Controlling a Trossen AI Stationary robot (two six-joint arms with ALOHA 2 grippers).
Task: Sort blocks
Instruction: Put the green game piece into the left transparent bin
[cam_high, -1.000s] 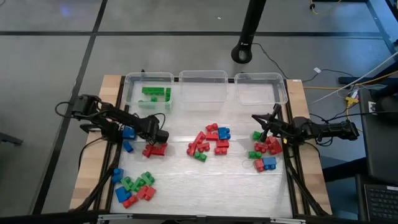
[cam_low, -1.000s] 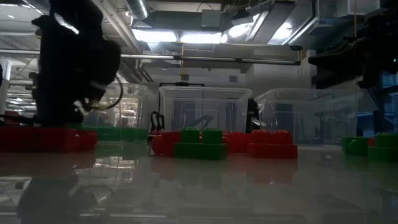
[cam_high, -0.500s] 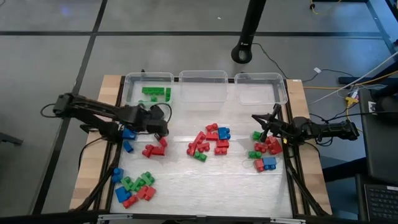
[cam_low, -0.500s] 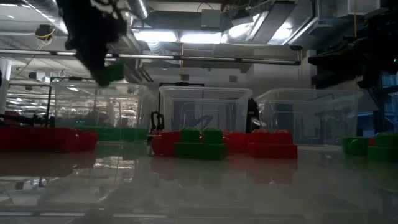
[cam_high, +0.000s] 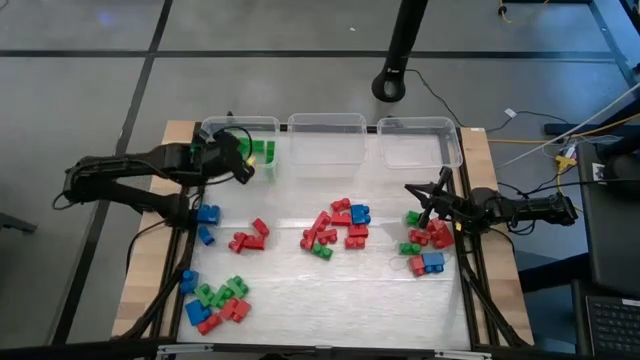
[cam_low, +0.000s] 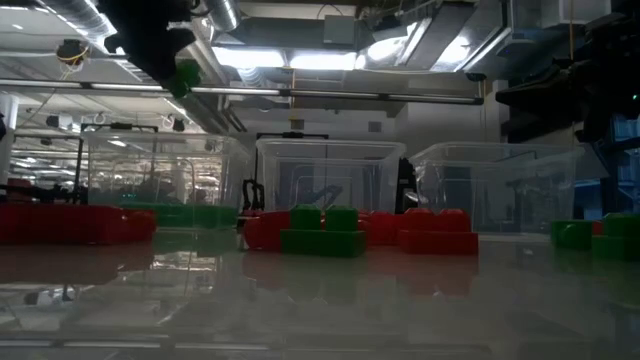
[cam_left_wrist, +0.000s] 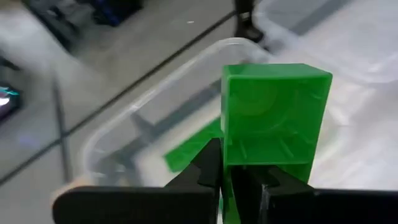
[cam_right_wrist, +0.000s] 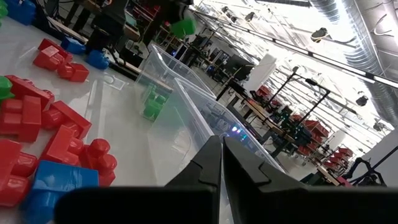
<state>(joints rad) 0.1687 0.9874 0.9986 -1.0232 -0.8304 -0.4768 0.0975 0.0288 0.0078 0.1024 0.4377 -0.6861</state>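
The left gripper (cam_high: 240, 165) is clamped narrow on a green block (cam_left_wrist: 273, 115), pinched by one edge so its hollow underside faces the wrist camera; it hangs raised over the left bin (cam_high: 212, 128) at the table's (cam_high: 290, 290) far-left corner, and in the low view the block (cam_low: 186, 77) sits well above the bin rims. The right gripper (cam_high: 425, 215) has its fingers pressed together on nothing, tip raised near the pile at the right edge. The left arm (cam_high: 130, 170) reaches in from beyond the left edge, stretched almost level toward the far side; the right arm (cam_high: 520, 210) is held raised, coming in across the right edge. Three clear bins line the far edge: the left one holds a few green blocks (cam_high: 262, 150), while the middle bin (cam_high: 326, 122) and right bin (cam_high: 420, 127) show none. Loose blocks lie in groups: a red, green and blue pile (cam_high: 335, 228) at the centre, a mixed pile (cam_high: 425, 245) by the right edge, another mixed pile (cam_high: 215, 300) toward the near-left corner, some red blocks (cam_high: 248, 237) left of centre, and two blue blocks (cam_high: 206, 220) near the left edge. None of these groups lies under the left gripper.
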